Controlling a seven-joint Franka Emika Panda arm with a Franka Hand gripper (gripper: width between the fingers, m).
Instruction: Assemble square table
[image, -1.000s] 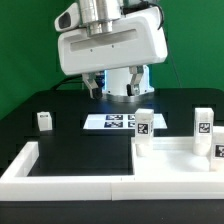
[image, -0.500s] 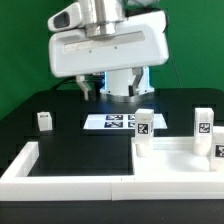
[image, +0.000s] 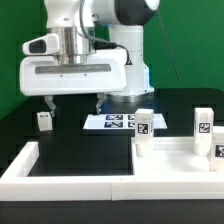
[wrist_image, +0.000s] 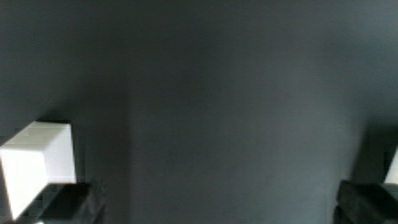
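Note:
The white square panel (image: 178, 165) lies at the exterior view's right. Three white tagged legs stand upright on it: one at its back-left corner (image: 143, 125), one at the back right (image: 201, 121) and one at the right edge (image: 219, 141). A fourth leg (image: 44, 120) lies alone on the black table at the left. My gripper (image: 73, 103) hangs open and empty above the table, just right of that loose leg. In the wrist view my gripper (wrist_image: 221, 205) is wide open over bare dark table, with a white block (wrist_image: 36, 162) beside one fingertip (wrist_image: 71, 202).
The long white L-shaped border wall (image: 60, 172) runs along the front and left. The marker board (image: 110, 122) lies flat on the table behind the panel, under the arm. A green backdrop stands behind the black table (image: 90, 145).
The arm has swung to the exterior view's left and come down, so the open fingers now hang near the loose leg. The legs and the panel have not moved.

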